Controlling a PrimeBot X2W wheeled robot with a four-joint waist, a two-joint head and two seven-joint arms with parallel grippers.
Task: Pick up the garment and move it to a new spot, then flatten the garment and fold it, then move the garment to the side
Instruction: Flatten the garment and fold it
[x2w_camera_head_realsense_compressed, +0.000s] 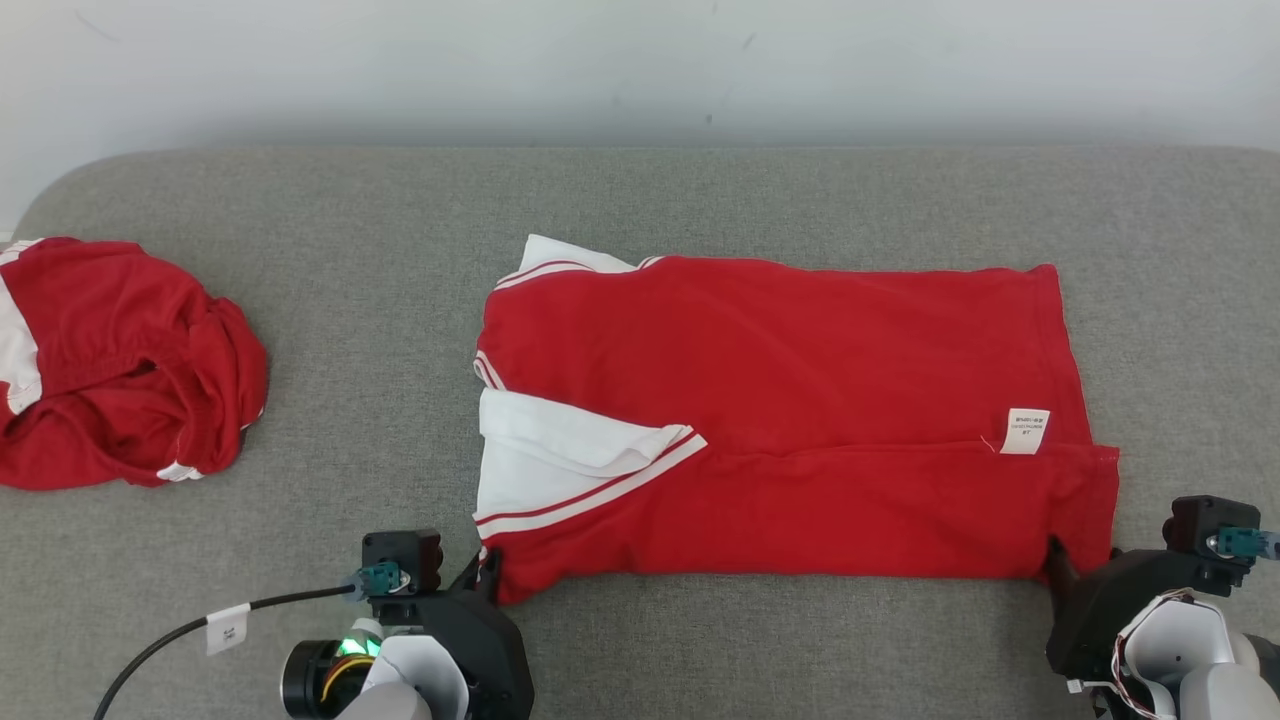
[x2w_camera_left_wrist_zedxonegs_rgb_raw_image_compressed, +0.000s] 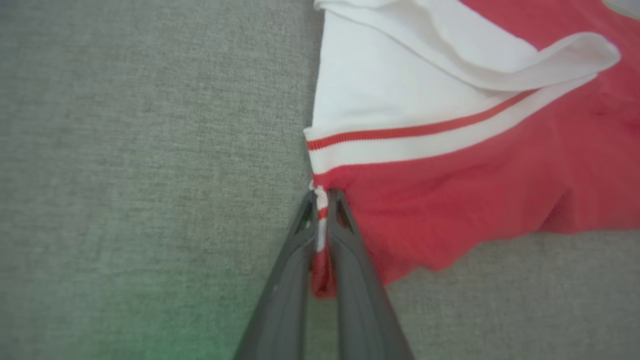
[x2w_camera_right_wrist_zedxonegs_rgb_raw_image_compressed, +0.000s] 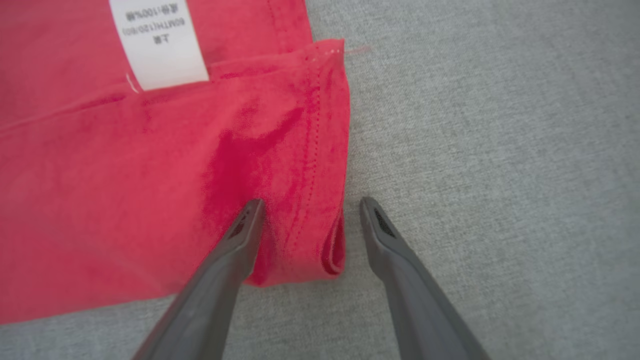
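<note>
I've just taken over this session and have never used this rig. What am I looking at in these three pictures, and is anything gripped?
It is a two-armed robot folding laundry. The wide picture comes from its head camera, looking down at a grey padded surface. On it lies a red shirt with white trim, spread out, with a white label near its right end. A second red garment lies crumpled at the far left. The other two pictures come from wrist cameras, each looking along that arm's two dark fingers. The left gripper is shut on the shirt's near left corner, pinching the cloth. The right gripper is open, its fingers either side of the near right corner, and it holds nothing yet.
</note>
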